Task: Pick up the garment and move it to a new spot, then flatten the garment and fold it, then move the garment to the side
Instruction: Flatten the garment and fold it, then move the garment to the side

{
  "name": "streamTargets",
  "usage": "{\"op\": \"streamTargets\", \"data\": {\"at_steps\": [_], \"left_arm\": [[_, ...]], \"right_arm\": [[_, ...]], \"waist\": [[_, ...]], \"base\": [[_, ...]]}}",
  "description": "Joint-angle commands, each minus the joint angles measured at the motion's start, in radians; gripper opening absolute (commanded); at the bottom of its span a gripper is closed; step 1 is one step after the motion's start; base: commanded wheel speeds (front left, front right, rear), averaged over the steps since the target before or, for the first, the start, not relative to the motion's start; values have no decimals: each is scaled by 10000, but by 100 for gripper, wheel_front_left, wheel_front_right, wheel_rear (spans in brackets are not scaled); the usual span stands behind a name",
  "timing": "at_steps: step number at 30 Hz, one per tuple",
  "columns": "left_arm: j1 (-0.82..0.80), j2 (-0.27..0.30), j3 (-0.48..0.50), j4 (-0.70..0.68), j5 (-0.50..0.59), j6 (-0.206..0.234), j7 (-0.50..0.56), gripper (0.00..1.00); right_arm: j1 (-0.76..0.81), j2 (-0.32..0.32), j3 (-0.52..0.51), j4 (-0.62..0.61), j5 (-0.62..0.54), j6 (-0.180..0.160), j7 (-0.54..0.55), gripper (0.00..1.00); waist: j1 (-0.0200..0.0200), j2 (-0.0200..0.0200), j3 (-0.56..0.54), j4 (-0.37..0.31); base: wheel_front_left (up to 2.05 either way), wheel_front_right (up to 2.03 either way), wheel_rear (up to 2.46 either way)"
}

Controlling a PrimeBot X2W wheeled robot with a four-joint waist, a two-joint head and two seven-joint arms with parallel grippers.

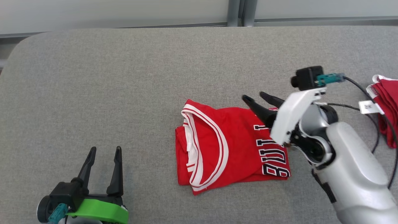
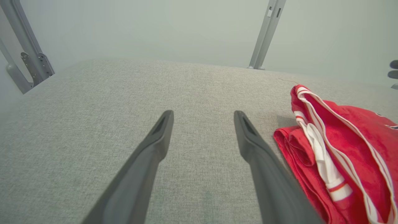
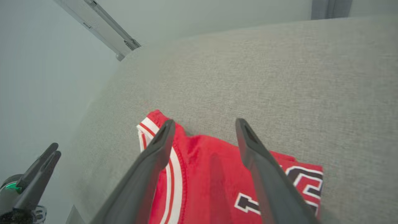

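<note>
Garment (image 1: 230, 146): red jersey with white trim and black lettering, folded into a compact rectangle, lying near the middle of the grey desk (image 1: 124, 77). Right pincer (image 1: 254, 95): fingers spread wide, nothing between them, poised over the garment's far right edge. Left pincer (image 1: 105, 149): released and empty, at the desk's near left, well apart from the garment. Second red cloth (image 1: 387, 105): at the desk's right edge.

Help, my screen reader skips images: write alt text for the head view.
A folded red jersey with white trim lies on a grey table, the open right gripper at its far right corner. The open left gripper waits lower left; another red garment lies at the right edge.
</note>
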Motion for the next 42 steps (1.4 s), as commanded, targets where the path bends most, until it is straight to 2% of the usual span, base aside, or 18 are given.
{"op": "streamTargets", "data": {"at_steps": [1,6,10,15,20,21,22,23,25,32,38,42], "left_arm": [[58,53,39,-76,83,52,-27,100],[-123,58,59,-315,122,44,-27,100],[-212,6,99,-349,121,27,-27,100],[-366,-119,28,-287,184,-90,-27,100],[-505,-182,23,-176,218,-163,-27,100],[-527,-197,39,-157,227,-180,-27,100],[-542,-211,54,-134,224,-185,-27,100],[-547,-212,86,-116,229,-197,-27,100],[-518,-193,153,-76,244,-220,-27,100],[-243,-136,405,7,269,-199,-27,100],[-6,-155,512,-55,288,-247,-27,100],[-35,-123,493,-105,350,-261,-28,100]], "right_arm": [[389,-148,-311,-260,-165,3,321,100],[1884,-1138,-1521,-1352,-680,3,1845,100],[2720,-1281,-2217,-1872,-644,3,2732,100],[2976,-1040,-2572,-2023,-752,3,3416,100],[2548,-367,-2279,-1543,-513,3,3618,100],[2480,-294,-2142,-1438,-538,5,3591,82],[2416,-228,-2034,-1340,-554,3,3543,25],[2352,-177,-1939,-1270,-505,3,3492,0],[2278,-140,-1819,-1254,-259,5,3439,0],[2501,-811,-2381,-1270,101,2,3185,0],[2674,-1448,-3676,-1138,235,2,2825,0],[2616,-1929,-3580,-1495,246,5,2593,0]], "waist": [[0,73,129,8],[0,73,439,55],[0,73,624,88],[0,73,806,214],[0,73,900,337],[0,73,910,350],[0,73,915,355],[0,73,915,348],[0,73,884,286],[0,73,661,-217],[0,73,509,-1039],[0,73,545,-1454]], "base": [[0,0,0],[0,0,0],[0,0,0],[0,0,0],[0,0,0],[0,0,0],[0,0,0],[0,0,0],[0,0,0],[0,0,0],[0,0,0],[0,0,0]]}}
